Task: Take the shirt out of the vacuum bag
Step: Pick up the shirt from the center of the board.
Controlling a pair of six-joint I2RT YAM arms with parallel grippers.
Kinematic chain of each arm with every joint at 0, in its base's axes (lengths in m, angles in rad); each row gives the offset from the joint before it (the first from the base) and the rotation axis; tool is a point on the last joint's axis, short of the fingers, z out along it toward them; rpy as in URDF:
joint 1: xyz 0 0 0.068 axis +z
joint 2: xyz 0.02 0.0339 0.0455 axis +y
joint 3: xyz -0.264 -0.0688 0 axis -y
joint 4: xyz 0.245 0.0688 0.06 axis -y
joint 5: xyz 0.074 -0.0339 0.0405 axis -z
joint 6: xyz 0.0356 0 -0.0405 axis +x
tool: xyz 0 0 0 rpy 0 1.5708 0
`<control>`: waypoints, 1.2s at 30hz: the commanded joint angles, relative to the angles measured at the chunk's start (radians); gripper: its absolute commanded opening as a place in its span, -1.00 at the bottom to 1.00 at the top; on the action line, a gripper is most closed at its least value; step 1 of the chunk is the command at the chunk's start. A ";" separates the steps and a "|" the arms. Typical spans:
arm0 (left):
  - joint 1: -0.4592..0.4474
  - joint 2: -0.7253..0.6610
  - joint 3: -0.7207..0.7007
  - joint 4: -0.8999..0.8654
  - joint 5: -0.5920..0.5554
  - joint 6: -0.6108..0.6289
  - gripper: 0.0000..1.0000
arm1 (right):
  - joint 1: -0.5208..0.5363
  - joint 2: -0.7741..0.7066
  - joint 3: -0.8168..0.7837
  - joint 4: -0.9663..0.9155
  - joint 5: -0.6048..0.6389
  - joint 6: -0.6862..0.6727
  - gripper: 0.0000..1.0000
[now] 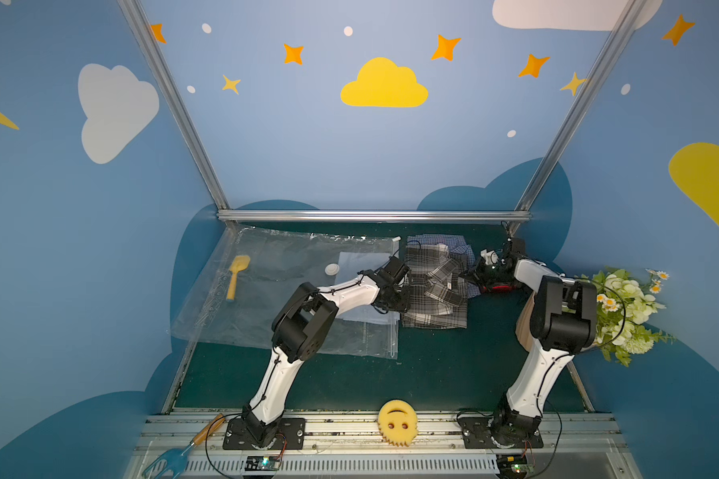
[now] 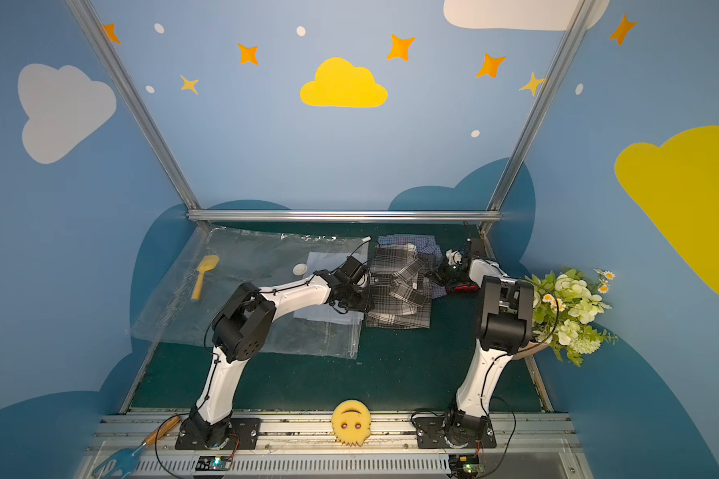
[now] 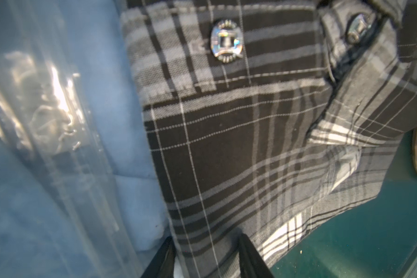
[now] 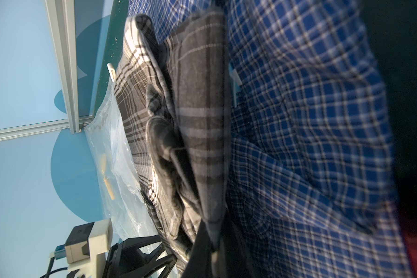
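Observation:
The clear vacuum bag (image 1: 262, 319) (image 2: 229, 323) lies flat on the left of the table, its white valve (image 1: 331, 269) facing up. A grey plaid shirt (image 1: 436, 290) (image 2: 399, 290) (image 3: 238, 144) (image 4: 198, 108) lies just outside the bag's mouth. My left gripper (image 1: 401, 305) (image 3: 206, 240) is at the shirt's bag-side edge, open, with a flat strip of plaid between its fingers. My right gripper (image 1: 468, 275) (image 4: 212, 240) is shut on a fold at the shirt's far side. A light blue cloth (image 1: 355, 263) (image 3: 121, 96) stays inside the bag.
A blue checked shirt (image 1: 463, 249) (image 4: 299, 120) lies under the plaid one at the back. A yellow scoop (image 1: 236, 275) is in the bag. White flowers (image 1: 627, 307) stand at the right edge. A yellow smiley sponge (image 1: 396, 422) rests on the front rail.

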State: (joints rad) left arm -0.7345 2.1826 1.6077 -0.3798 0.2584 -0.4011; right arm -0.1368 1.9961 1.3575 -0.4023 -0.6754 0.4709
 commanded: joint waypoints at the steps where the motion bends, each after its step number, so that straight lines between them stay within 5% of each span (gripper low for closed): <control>1: 0.004 0.022 0.011 -0.010 0.001 0.000 -0.21 | 0.000 0.011 -0.010 0.033 -0.022 0.006 -1.00; 7: 0.003 0.014 0.029 -0.014 -0.001 0.005 -0.60 | 0.008 -0.013 -0.008 0.022 -0.020 0.008 -1.00; 15: 0.004 0.007 0.095 -0.050 0.013 0.022 -0.83 | 0.018 -0.037 0.005 -0.002 -0.022 0.004 -1.00; 28: -0.011 -0.052 0.267 -0.163 -0.013 0.077 -0.85 | 0.026 -0.156 0.081 -0.065 -0.015 0.002 -1.00; 36: -0.008 0.057 0.450 -0.223 -0.012 0.133 -0.85 | 0.020 -0.088 0.231 -0.092 -0.010 -0.003 -1.00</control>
State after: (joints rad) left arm -0.7425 2.1899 2.0018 -0.5743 0.2520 -0.3088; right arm -0.1143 1.8828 1.5284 -0.4870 -0.6743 0.4713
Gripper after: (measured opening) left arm 0.077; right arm 0.048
